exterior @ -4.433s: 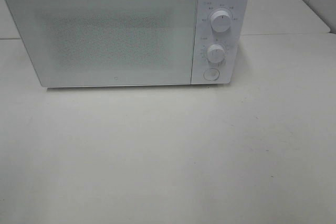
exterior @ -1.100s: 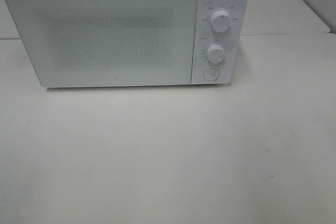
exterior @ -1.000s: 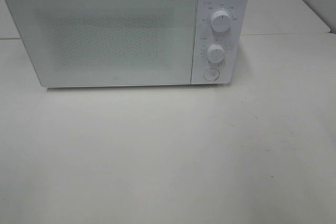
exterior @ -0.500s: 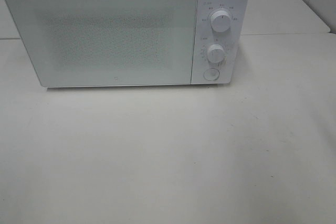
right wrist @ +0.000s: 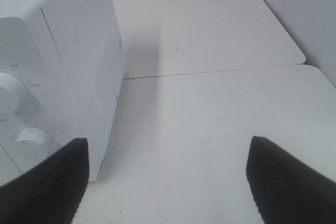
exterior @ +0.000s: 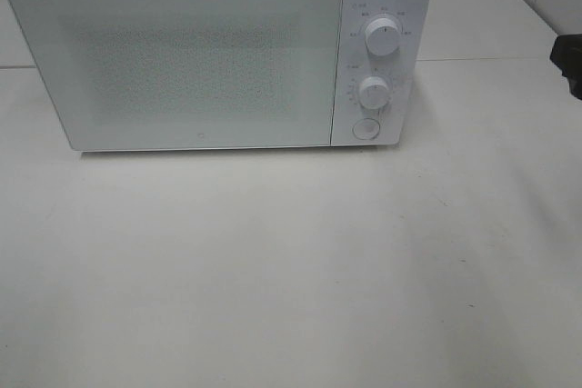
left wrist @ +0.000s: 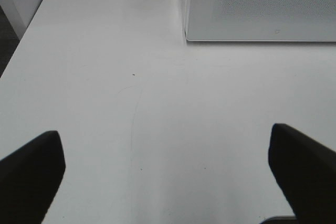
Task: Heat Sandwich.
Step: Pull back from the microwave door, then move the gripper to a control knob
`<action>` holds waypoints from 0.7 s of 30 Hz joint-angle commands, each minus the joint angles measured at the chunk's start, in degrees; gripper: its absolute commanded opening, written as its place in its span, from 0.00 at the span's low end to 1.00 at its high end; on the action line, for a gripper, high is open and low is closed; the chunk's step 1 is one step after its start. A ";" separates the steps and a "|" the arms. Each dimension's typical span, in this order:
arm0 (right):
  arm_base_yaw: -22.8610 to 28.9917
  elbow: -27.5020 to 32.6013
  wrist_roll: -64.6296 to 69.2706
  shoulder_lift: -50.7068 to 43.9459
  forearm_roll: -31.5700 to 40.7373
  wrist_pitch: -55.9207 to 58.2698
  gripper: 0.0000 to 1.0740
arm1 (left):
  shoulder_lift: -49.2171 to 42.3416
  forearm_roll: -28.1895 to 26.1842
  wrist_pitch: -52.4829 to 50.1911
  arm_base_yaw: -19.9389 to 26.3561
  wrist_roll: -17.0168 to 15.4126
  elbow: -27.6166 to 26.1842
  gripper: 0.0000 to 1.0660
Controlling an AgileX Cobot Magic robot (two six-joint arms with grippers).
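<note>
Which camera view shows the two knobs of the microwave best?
The exterior high view: both knobs face it. The right wrist view sees them obliquely, the upper one cut off. The left wrist view shows only the door.

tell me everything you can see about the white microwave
The white boxy microwave oven looks like glossy plastic or painted metal. Its wide door is shut, with a speckled mesh window. The right-hand control panel carries two round white dials stacked above a round button. It stands upright near the back of the pale table; only the table touches it.
</note>
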 commanded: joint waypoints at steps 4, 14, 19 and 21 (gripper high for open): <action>4.76 3.09 -11.06 6.19 9.68 -13.06 0.73 | -1.26 -0.57 -0.74 -0.29 0.11 0.06 0.92; 17.13 4.18 -17.19 16.10 23.49 -27.79 0.72 | -1.26 -0.57 -0.74 -0.29 0.11 0.06 0.92; 22.86 4.13 -18.74 20.28 30.48 -33.86 0.72 | -1.26 -0.57 -0.74 -0.29 0.11 0.06 0.92; 24.98 4.13 -18.79 21.94 31.97 -36.15 0.72 | -1.26 -0.57 -0.74 -0.29 0.11 0.06 0.92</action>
